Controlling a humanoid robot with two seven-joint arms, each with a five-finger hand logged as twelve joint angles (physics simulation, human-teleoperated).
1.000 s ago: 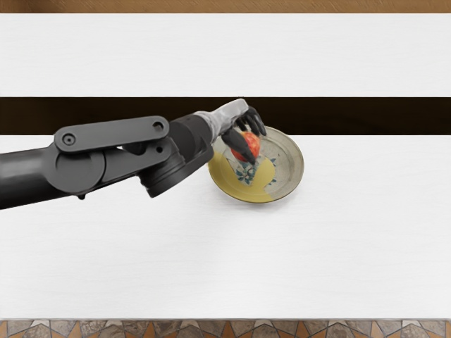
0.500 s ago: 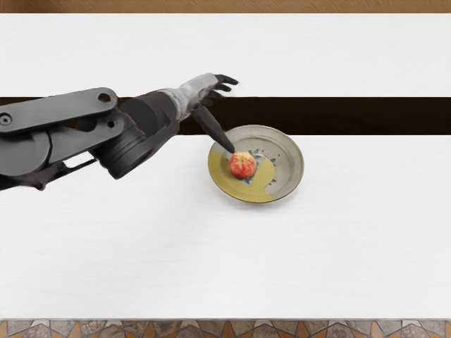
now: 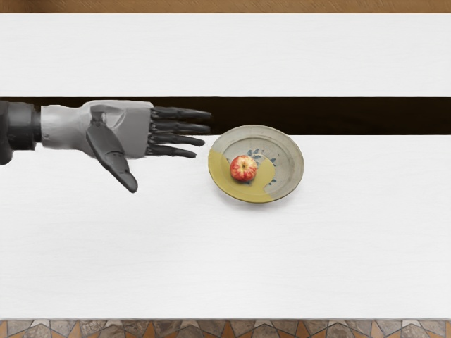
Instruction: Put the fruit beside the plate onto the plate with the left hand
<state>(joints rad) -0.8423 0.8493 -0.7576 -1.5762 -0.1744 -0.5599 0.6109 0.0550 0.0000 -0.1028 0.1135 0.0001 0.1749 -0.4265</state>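
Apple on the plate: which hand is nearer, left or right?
Left. The left hand hangs to the picture's left of the apple, off the plate, fingers spread toward it, holding nothing. The right hand is not in view.

My left hand [image 3: 123,134] has a light grey palm and wrist, black jointed fingers [image 3: 180,127] and a dark grey thumb [image 3: 113,155].
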